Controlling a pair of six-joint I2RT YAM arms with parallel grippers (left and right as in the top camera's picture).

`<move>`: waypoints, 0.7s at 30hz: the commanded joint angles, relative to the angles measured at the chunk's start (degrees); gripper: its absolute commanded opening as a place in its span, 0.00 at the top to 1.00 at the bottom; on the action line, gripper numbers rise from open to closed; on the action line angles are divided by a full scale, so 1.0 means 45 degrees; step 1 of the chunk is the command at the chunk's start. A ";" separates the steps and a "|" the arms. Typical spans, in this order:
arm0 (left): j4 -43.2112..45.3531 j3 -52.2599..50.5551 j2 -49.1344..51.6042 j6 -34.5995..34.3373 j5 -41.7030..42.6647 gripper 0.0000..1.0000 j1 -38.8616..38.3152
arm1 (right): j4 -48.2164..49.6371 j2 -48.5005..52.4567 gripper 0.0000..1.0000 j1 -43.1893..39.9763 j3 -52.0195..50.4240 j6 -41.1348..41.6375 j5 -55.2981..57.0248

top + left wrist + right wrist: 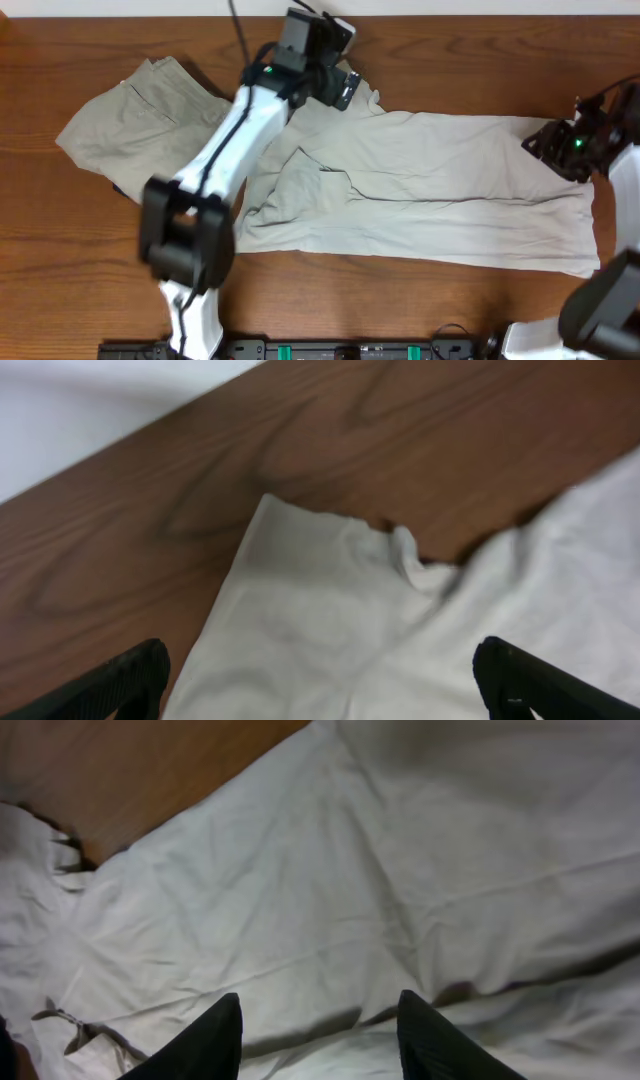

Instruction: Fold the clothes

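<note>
The pale off-white T-shirt [450,190] lies crumpled lengthwise across the middle and right of the table. My left gripper [342,88] is open at the shirt's far left end. In the left wrist view its jaws [320,660] are spread wide over a corner of the shirt [320,590] near the far table edge. My right gripper [553,145] is open over the shirt's far right corner. In the right wrist view its fingers [320,1000] hover apart just above wrinkled fabric [330,890]. Neither holds anything.
The khaki-olive trousers [130,120] lie bunched at the far left, partly under my left arm [235,130]. Bare wooden table [90,270] shows in front of the shirt and at the left. The table's far edge [110,440] runs just behind the left gripper.
</note>
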 commanded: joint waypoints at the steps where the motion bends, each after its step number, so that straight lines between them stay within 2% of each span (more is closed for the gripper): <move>1: 0.0719 0.0923 0.1515 -0.0107 0.0083 0.02 0.0073 | -0.0398 0.0835 0.50 0.0277 0.0826 -0.0607 -0.0097; 5: 0.2249 0.1122 0.2769 -0.0112 -0.0491 0.14 0.0083 | -0.0690 0.1078 0.49 0.0359 0.0947 -0.0826 -0.0068; 13: 0.3322 0.1122 0.4221 -0.0117 -0.1287 0.18 0.0083 | -0.1370 0.1078 0.50 0.0384 0.0942 -0.0826 -0.0044; 16: 0.3351 0.1122 0.4464 -0.0117 -0.1292 0.26 0.0083 | -0.1637 0.1078 0.51 0.0384 0.0942 -0.0826 -0.0049; 18: 0.3347 0.1122 0.4634 -0.0117 -0.1287 0.38 0.0083 | -0.1768 0.1078 0.53 0.0384 0.0942 -0.0821 -0.0049; 21: 0.3240 0.1122 0.4847 -0.0121 -0.1287 0.49 0.0083 | -0.2040 0.1078 0.56 0.0384 0.0942 -0.0821 -0.0044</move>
